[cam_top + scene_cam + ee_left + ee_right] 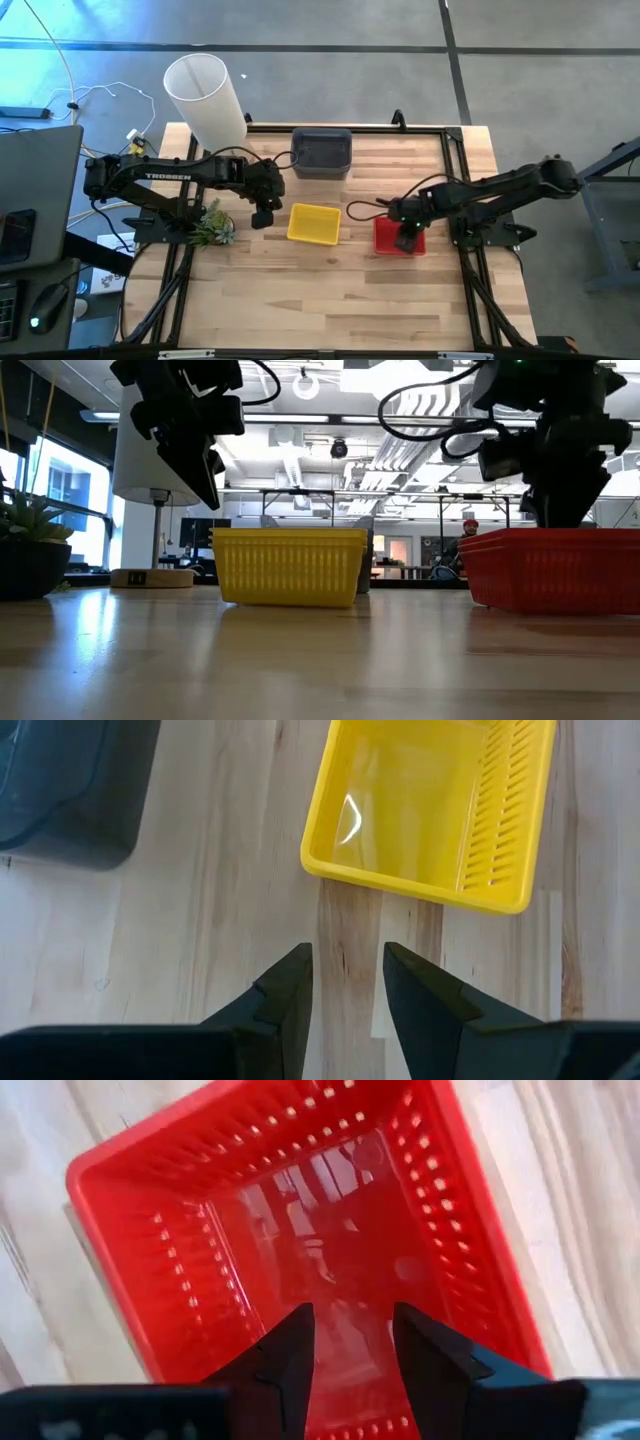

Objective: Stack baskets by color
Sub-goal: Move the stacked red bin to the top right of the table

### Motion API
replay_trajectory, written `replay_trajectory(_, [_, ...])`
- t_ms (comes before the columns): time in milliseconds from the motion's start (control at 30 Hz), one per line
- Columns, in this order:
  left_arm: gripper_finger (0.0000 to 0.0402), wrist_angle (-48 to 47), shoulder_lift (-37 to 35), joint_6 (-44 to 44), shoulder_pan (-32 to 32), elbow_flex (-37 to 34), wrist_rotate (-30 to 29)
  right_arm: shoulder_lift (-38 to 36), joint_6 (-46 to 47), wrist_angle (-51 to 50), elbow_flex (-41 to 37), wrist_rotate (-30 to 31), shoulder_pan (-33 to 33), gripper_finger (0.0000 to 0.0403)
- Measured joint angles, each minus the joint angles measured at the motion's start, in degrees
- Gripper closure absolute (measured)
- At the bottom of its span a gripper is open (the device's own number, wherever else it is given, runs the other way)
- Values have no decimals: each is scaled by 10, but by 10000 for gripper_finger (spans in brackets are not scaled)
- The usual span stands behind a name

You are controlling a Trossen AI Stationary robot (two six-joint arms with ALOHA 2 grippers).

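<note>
Three baskets stand on their bottoms on the wooden table. A grey basket (321, 152) is at the far middle, a yellow basket (314, 223) in the middle, and a red basket (400, 237) to its right. My left gripper (348, 980) hangs open over bare wood just left of the yellow basket (430, 810), with nothing between its fingers. My right gripper (352, 1345) is open and points down over the inside of the red basket (300, 1210). In the low view it (556, 510) stands at the red basket's rim (560, 535).
A tall white cylinder lamp (205, 98) stands at the far left corner. A small potted plant (212, 228) sits by the left edge, under the left arm. Black frame rails (455, 170) run along the table's sides. Bare wood lies toward the near edge.
</note>
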Motion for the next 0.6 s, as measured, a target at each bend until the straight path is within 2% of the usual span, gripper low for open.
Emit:
replay_trajectory(333, [291,3,0,0,0,0,0,79,8,24,-7,41,-15,277])
replay_trajectory(433, [291,2,0,0,0,0,0,104,8,28,-7,67,-30,277])
replay_trajectory(600, [291,2,0,1,0,0,0,118,20,54,-4,77,-62,277])
